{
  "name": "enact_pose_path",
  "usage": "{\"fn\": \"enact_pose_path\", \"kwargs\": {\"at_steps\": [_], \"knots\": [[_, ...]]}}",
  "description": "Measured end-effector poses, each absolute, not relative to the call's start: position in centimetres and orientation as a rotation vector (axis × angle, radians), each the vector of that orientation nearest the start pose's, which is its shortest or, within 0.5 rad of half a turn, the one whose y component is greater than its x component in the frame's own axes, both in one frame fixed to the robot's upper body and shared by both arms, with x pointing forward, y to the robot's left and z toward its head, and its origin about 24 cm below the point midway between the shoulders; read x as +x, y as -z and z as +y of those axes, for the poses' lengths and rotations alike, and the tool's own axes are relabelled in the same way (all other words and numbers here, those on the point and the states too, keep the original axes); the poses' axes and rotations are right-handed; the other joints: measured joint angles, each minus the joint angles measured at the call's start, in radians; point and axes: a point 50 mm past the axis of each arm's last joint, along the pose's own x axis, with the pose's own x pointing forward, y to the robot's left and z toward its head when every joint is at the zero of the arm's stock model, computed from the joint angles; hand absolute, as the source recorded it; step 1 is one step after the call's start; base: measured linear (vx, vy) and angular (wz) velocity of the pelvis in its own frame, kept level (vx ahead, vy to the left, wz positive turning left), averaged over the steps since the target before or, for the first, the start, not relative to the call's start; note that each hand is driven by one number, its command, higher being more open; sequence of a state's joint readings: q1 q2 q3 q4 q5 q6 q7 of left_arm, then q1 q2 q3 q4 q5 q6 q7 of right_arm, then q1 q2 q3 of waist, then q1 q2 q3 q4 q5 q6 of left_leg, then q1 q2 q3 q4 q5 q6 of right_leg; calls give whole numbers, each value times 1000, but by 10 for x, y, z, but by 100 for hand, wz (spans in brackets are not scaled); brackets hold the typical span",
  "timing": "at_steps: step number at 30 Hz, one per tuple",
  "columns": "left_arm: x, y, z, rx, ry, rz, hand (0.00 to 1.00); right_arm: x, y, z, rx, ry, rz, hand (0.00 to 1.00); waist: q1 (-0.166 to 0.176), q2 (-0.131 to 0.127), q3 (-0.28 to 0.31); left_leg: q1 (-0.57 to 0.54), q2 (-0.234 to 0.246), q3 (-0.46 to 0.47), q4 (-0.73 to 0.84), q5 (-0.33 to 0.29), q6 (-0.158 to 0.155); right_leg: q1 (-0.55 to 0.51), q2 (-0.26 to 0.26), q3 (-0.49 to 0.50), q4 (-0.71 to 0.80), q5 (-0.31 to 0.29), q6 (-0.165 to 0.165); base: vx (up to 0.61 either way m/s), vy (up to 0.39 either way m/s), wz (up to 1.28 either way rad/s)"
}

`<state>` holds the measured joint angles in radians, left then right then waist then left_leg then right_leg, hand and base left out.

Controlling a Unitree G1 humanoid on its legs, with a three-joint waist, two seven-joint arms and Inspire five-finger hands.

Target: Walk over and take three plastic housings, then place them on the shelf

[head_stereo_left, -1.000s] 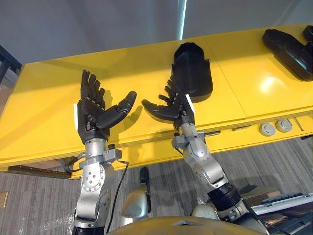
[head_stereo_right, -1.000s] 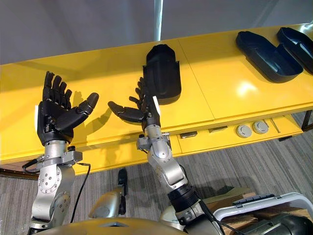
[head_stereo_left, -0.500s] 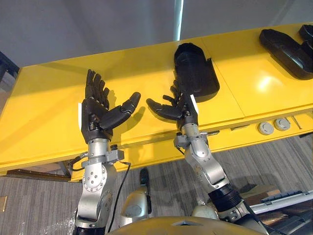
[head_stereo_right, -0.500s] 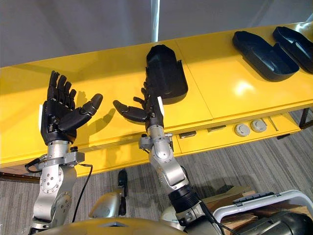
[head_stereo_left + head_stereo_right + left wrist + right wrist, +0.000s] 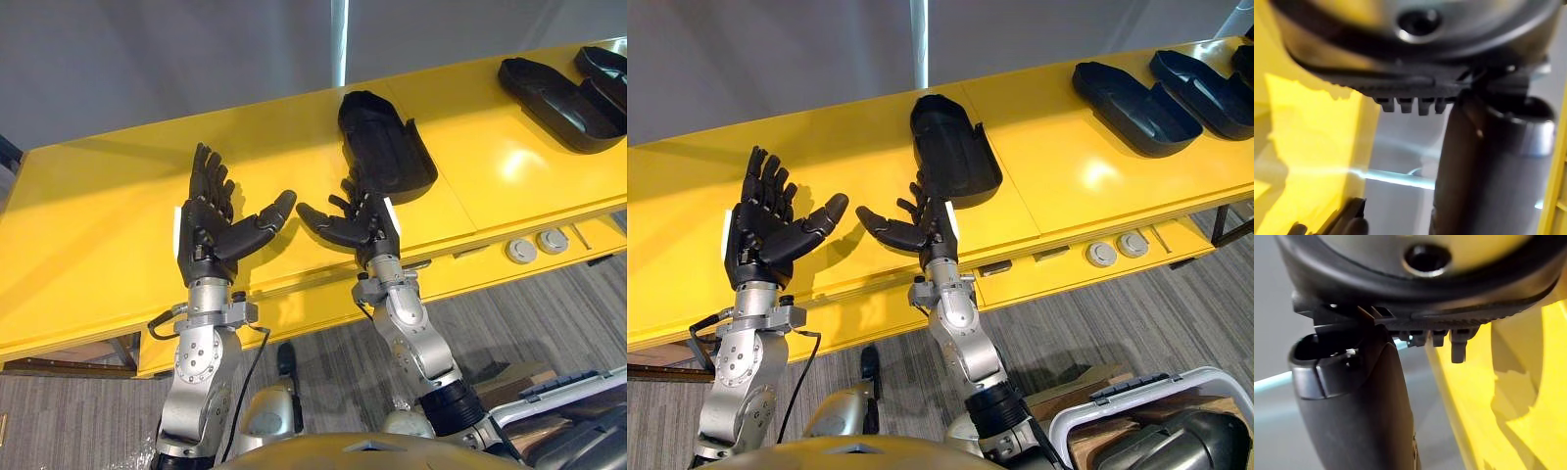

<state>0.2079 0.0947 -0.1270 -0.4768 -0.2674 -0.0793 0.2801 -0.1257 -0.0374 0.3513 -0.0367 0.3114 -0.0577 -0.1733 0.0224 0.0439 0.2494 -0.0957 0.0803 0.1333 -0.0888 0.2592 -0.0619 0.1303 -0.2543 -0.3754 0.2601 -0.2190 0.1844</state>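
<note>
Right robot hand spread | housing just beyond | more housings well apart

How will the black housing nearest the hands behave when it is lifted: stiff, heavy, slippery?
The housing looks like a hollow moulded shell: probably stiff and light. Its smooth walls may slip. Resting flat on the yellow table, it should hardly roll.
</note>
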Motion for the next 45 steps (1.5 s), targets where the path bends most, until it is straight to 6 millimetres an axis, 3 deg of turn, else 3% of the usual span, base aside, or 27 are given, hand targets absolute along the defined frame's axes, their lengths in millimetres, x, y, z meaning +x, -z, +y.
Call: {"fn": "enact_pose_path", "kwargs": {"at_steps": [5,9,14,17,23,25,26,27,30,33,35,37,38,39,41,45], "knots": [[204,-108,158,-247,-165,-295,100,251,-85,-71,374,-352,-159,100,2,-1,1,11,0,-4,-1,0,-2,16,2,-5,-4,0,0,-2,-6,1],[197,-100,164,-229,-193,-261,100,232,-100,-84,380,-409,-263,100,1,-3,0,16,2,-7,-1,-16,-5,27,8,-11,-27,4,1,-33,-16,2],[192,-98,174,-210,-214,-266,100,218,-118,-130,395,-244,-427,100,-2,-11,-6,2,4,-1,-1,-17,-5,27,17,-12,-69,27,1,-2,-5,-1],[192,-104,171,-222,-154,-324,100,216,-112,-152,375,-110,-413,100,-9,-25,-13,0,3,18,-1,-7,4,29,15,5,-89,47,1,46,-6,-15],[191,-109,151,-405,10,-363,100,196,-84,-166,355,81,-283,100,-35,-40,-22,59,25,124,-2,-40,-3,22,18,117,-94,60,-9,-9,-16,-48],[189,-111,138,-490,82,-367,100,179,-66,-180,301,168,-182,100,-75,-48,-41,70,57,217,-2,-76,-32,-8,34,177,-138,78,-24,-82,-34,-86],[188,-111,135,-506,107,-365,100,172,-59,-186,298,212,-141,100,-95,-74,-45,70,64,269,11,-92,-27,-23,22,205,-160,92,-31,-21,14,-112],[187,-110,130,-521,130,-359,100,162,-53,-197,280,271,-109,100,-110,-67,-52,79,83,321,66,-100,-15,-42,39,260,-170,106,-33,60,13,-118],[188,-108,124,-520,146,-342,100,145,-46,-215,270,363,-70,100,-167,-84,-63,125,100,417,16,-101,-27,-79,59,360,-197,139,-31,41,-7,-114],[202,-101,122,-499,124,-309,100,134,-45,-228,269,418,-77,100,-222,-92,-66,139,132,517,18,-108,-46,-132,95,464,-215,186,-32,19,-27,-105],[211,-95,122,-507,85,-277,100,133,-48,-232,335,409,-123,100,-241,-88,-66,119,142,455,66,-141,-61,-166,117,519,-213,196,-42,21,-64,-82],[212,-94,122,-520,46,-261,100,139,-53,-227,407,348,-184,100,-234,-80,-65,47,137,269,180,-237,-72,-195,137,566,-214,209,-50,28,-64,-78],[211,-92,123,-522,24,-253,100,147,-55,-221,421,297,-204,100,-217,-70,-63,-3,137,157,275,-307,-69,-206,154,587,-214,213,-54,7,-25,-64],[211,-92,123,-524,15,-248,100,151,-56,-217,425,267,-209,100,-204,-61,-61,-25,136,106,323,-340,-69,-208,164,597,-213,213,-54,3,11,-57],[206,-89,125,-537,-9,-237,100,172,-60,-202,398,133,-213,100,-155,-20,-60,-77,131,-39,441,-430,-79,-211,186,617,-213,215,-52,7,55,-35],[205,-94,125,-543,23,-272,100,195,-47,-179,433,71,-151,100,-98,-6,-49,-109,86,-74,455,-433,-67,-259,161,603,-148,215,-45,2,86,11]]}}
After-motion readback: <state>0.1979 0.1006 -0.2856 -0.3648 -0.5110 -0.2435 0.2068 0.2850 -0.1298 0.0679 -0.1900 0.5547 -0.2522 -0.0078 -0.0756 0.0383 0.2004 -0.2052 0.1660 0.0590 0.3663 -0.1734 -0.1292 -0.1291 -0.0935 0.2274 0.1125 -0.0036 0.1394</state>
